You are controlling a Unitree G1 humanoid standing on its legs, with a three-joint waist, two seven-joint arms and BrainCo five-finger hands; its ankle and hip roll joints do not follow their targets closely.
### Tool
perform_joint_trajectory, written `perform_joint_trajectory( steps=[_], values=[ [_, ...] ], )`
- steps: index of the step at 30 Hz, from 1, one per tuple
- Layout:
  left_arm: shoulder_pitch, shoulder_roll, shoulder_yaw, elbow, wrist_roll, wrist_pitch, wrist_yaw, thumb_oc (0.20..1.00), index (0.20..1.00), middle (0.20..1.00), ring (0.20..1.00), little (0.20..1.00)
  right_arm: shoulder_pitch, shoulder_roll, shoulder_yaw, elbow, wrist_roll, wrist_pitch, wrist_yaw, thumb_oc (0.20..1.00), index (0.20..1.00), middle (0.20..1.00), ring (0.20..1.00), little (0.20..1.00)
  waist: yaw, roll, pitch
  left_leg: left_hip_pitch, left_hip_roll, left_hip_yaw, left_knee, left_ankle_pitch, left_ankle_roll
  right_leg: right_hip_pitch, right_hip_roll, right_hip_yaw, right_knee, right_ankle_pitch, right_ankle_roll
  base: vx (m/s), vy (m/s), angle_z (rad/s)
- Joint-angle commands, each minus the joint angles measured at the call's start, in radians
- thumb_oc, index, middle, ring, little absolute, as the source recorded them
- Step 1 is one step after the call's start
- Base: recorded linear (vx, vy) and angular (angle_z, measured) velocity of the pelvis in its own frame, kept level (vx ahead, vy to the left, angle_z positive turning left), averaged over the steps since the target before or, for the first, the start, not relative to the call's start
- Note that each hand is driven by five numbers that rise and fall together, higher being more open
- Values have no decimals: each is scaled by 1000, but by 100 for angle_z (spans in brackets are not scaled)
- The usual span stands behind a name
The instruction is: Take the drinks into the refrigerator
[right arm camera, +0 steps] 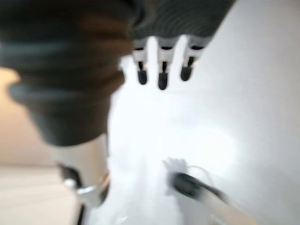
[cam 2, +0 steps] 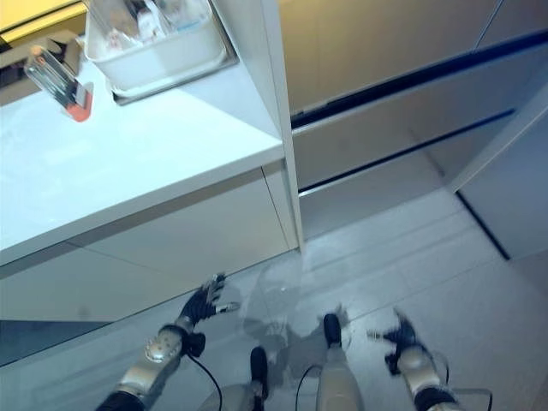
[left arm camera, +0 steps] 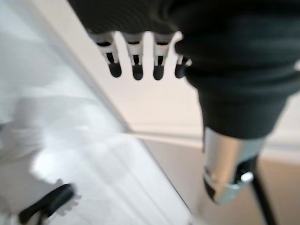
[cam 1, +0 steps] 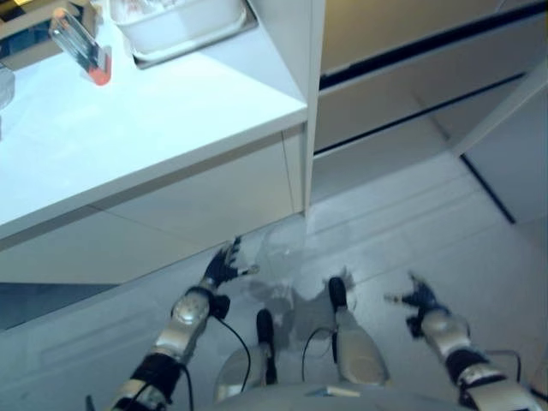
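A clear drink bottle with an orange cap stands on the white counter at the upper left, also as the bottle in the right eye view. My left hand hangs low over the floor in front of the counter's base, its fingers straight and holding nothing. Over the floor at the lower right, my right hand is spread, and its fingers are empty too. Both hands are far below the bottle.
A white bin with several items stands on the counter beside the bottle. Beige cabinet fronts with dark gaps run along the back right. A white panel slants in at the right. Pale tiled floor lies between.
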Motion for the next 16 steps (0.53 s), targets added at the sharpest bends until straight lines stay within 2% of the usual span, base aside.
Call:
perform_joint_trajectory(
  steps=[1, 6, 9, 12, 16],
  values=[
    [-41, -37, 19, 136, 15, -6, 48, 1000, 1000, 1000, 1000, 1000, 11, 13, 28, 58, 39, -17, 23, 1000, 1000, 1000, 1000, 1000, -5, 2, -97, -76, -32, -51, 17, -5, 31, 94, -20, -23, 36, -154, 50, 86, -16, 3],
    [-54, -67, 130, 367, -15, 29, 52, 1000, 1000, 1000, 1000, 1000, 52, 59, 28, 122, 34, -9, 35, 1000, 1000, 1000, 1000, 1000, -9, -12, -152, -33, -22, -48, 12, -21, 28, 134, -12, -27, 37, -172, 43, 99, -18, 4],
    [-48, -66, 160, 447, 55, 55, 63, 1000, 1000, 1000, 1000, 1000, 65, 74, 18, 116, 55, -12, 29, 1000, 1000, 1000, 1000, 1000, -10, -19, -180, -13, -17, -44, 10, -28, 27, 152, -7, -27, 39, -180, 40, 64, -12, 0],
    [-28, -67, 175, 487, 102, 73, 99, 1000, 1000, 1000, 1000, 1000, 71, 90, 27, 122, 59, -12, 34, 1000, 1000, 1000, 1000, 1000, -7, -25, -202, 4, -15, -45, 8, -36, 27, 168, -4, -29, 42, -189, 37, 80, -20, 0],
    [-3, -83, 202, 486, 59, 70, 90, 1000, 1000, 1000, 1000, 1000, 74, 103, 42, 119, 48, -6, 40, 1000, 1000, 1000, 1000, 1000, 4, -32, -220, 16, -14, -51, 10, -42, 27, 186, -1, -37, 44, -200, 33, 48, -19, -1]
  ],
)
